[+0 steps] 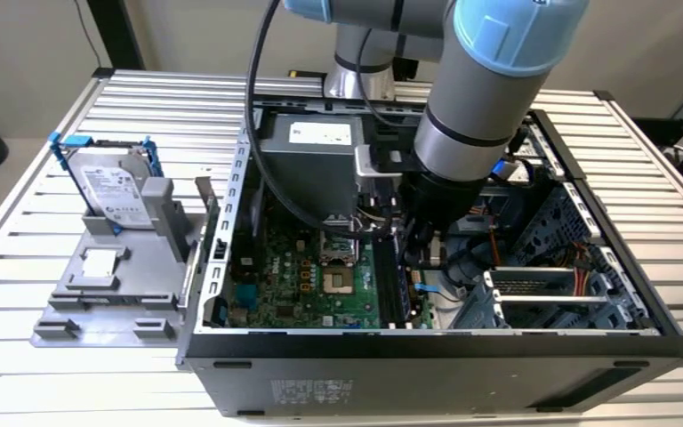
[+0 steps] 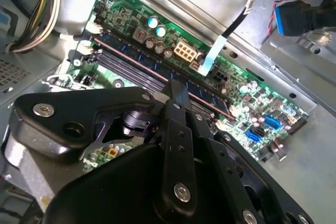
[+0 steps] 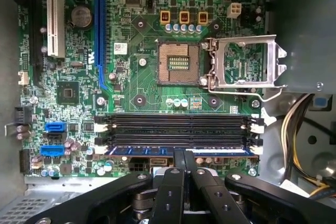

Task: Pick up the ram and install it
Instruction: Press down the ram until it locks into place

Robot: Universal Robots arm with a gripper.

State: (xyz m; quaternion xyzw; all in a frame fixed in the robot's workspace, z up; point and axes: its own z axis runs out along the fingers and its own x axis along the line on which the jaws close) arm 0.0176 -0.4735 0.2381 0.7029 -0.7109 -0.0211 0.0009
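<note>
Open computer case (image 1: 437,342) on a slatted table (image 1: 33,258), centre of the exterior view; arm lowered into it from the upper middle of the frame. Gripper (image 3: 184,156) at lower centre of the first wrist view, fingers (image 3: 178,179) pressed together on the ram (image 3: 157,151), a thin dark stick seated along the lowest of the black slots (image 3: 178,127) on the green motherboard (image 3: 142,85). Same grip in the second wrist view: gripper (image 2: 176,88) at centre frame, ram (image 2: 131,59) running diagonally from upper left toward centre right. Empty processor socket (image 3: 178,62) at upper centre of the first wrist view. Hard drive (image 1: 110,182) in its blue-handled frame at left of the exterior view, well apart from the case
</note>
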